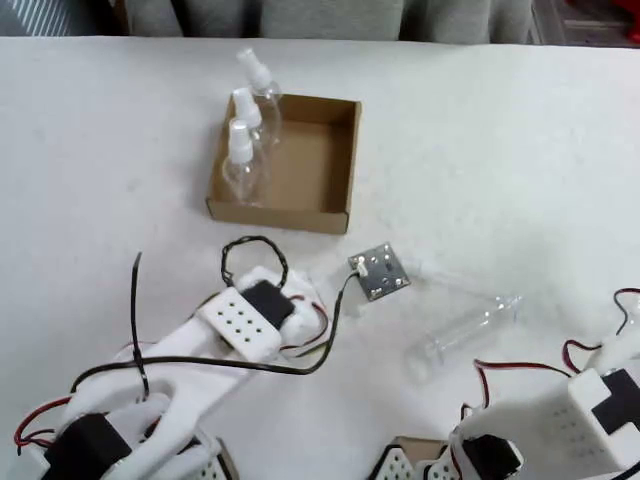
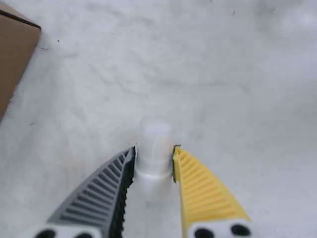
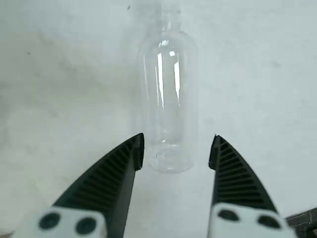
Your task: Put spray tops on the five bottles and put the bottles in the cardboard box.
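One bare bottle [image 1: 465,330] lies on the table [image 1: 500,150], neck toward 2 o'clock, base toward the spread fingers of your right gripper [image 3: 176,145], while your left gripper [image 2: 153,151] is clamped on a spray top [image 2: 156,131].

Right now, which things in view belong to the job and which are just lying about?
Job: cardboard box; three capped bottles in it; uncapped bottle lying flat; spray top in the left end effector; open right end effector astride that bottle.
Lying about: black arm cable; red item in the room behind.
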Robot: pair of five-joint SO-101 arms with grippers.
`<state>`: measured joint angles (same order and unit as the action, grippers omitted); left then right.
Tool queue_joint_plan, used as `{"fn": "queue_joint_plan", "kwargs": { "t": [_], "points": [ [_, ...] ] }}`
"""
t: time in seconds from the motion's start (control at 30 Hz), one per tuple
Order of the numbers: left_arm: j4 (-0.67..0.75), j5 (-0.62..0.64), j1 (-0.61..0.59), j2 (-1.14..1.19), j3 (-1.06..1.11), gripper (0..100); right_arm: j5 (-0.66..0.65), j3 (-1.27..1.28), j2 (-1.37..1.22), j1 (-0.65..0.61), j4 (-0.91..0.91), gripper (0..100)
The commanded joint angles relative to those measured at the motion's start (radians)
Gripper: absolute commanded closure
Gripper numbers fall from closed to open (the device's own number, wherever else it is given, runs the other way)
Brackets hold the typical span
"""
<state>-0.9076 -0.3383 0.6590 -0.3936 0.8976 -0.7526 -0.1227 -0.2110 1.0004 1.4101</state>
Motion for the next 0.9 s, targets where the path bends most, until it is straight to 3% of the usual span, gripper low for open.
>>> {"fn": "queue_joint_plan", "kwargs": {
  "t": [0.0, 0.3, 0.47, 0.87],
  "points": [
    [0.023, 0.002, -0.013, -0.05, -0.002, 98, 0.011, 0.044, 0.056, -0.044, -0.117, 82.2],
    [0.023, 0.002, -0.062, -0.053, -0.002, 98, 0.009, 0.068, 0.038, -0.09, -0.191, 81.8],
    [0.023, 0.002, -0.061, -0.051, -0.002, 98, -0.112, 0.068, -0.005, -0.11, -0.185, 81.8],
    [0.023, 0.002, -0.061, -0.051, -0.002, 98, -0.117, -0.015, -0.116, -0.091, -0.186, 81.7]
  ]
}}
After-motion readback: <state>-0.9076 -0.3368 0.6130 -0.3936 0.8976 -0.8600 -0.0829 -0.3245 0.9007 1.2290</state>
